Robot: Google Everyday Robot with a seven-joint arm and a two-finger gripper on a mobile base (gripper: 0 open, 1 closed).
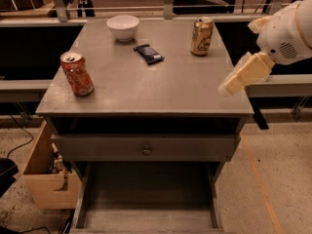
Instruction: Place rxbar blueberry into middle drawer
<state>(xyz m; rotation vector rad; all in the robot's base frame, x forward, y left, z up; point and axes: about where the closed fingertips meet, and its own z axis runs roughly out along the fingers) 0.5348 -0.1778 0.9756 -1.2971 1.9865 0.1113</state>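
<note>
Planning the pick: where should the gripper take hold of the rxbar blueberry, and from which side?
Probably grip the rxbar blueberry across its narrow width at mid-length, coming straight down from above: it lies flat and diagonal on the cabinet top, its sides free. The gripper hangs by the top's right edge, away from the bar.

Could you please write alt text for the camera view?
A small dark navy-blue snack bar lies near the back of a grey cabinet top, between a white bowl and a gold soda can, with a red soda can at the left. The robot's cream gripper hovers by the top's right edge; the wide grey drawer below stands open.
</note>
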